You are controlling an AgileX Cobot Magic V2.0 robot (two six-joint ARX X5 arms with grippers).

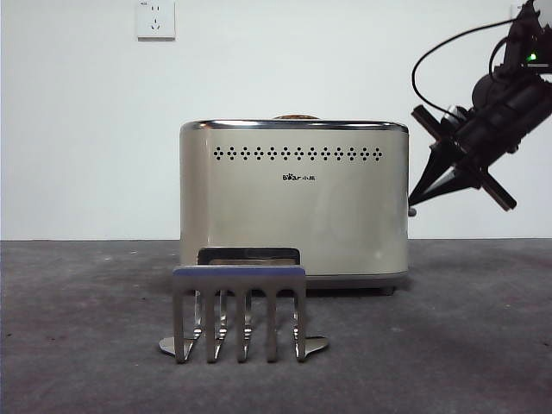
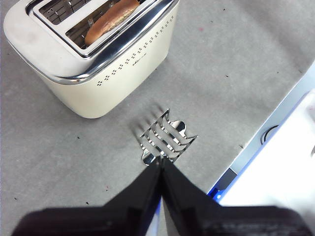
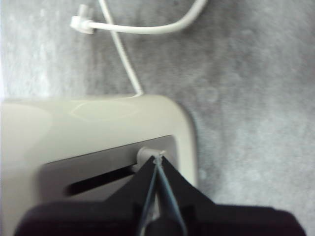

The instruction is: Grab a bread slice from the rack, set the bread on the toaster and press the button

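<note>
The cream toaster (image 1: 293, 216) stands mid-table. The slice of bread (image 2: 110, 19) sits in one of its top slots; in the front view only its brown crust (image 1: 296, 116) peeks above the chrome rim. The grey rack (image 1: 240, 276) stands empty in front of the toaster, and it also shows in the left wrist view (image 2: 167, 137). My right gripper (image 1: 420, 197) is shut, with its tip on the grey button (image 3: 147, 155) on the toaster's narrow side wall (image 3: 74, 123). My left gripper (image 2: 160, 160) is shut and empty, high above the rack.
A white power cord (image 3: 128, 29) lies on the grey table behind the toaster. A white wall socket (image 1: 155, 19) is on the back wall. The table's edge and a white and blue surface (image 2: 275, 162) lie beside the rack in the left wrist view.
</note>
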